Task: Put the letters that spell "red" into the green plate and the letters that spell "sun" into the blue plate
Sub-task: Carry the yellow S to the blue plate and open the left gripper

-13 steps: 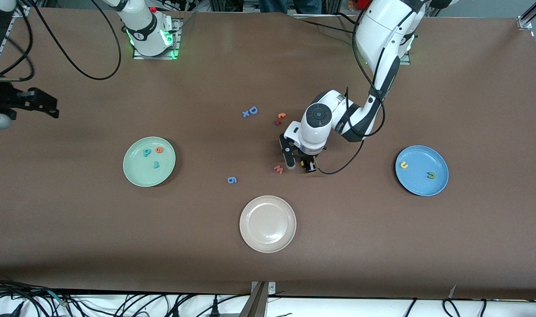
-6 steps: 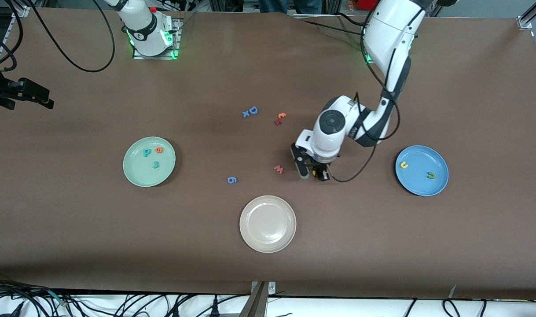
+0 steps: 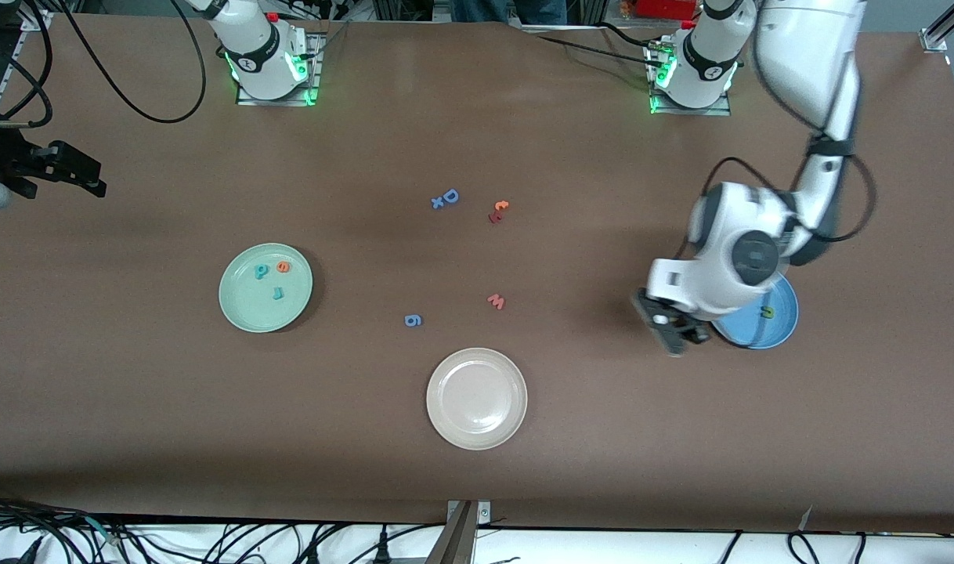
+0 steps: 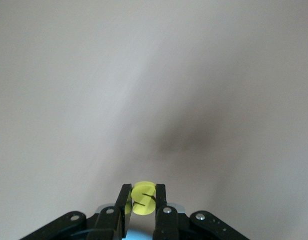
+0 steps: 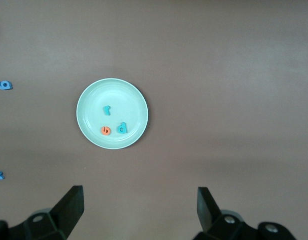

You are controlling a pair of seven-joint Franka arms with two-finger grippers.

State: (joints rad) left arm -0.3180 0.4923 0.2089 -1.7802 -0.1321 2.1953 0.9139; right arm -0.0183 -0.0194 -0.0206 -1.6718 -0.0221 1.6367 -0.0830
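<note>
Pinching a small yellow letter (image 4: 142, 198) between its black fingers, the left gripper (image 3: 675, 332) hangs over the table just beside the blue plate (image 3: 782, 329), at the edge toward the right arm's end. The piece is most likely the "s", the one letter of "sun" not yet on that plate, so the hold reads as a carry toward the drop. The letter looks like thick matte foam, held by its edges. The blue plate is round and smooth with a raised rim, partly hidden under the arm; a dark green "n" (image 3: 767, 312) lies in it, and the "u" cannot be seen. Well away from the blue plate, toward the right arm's end, the mint-green plate (image 3: 246, 313) holds the teal "d" (image 3: 261, 271), orange "e" (image 3: 283, 266) and teal "r" (image 3: 278, 293). The right gripper (image 5: 138, 207) waits with fingers spread wide, high over the green plate.
</note>
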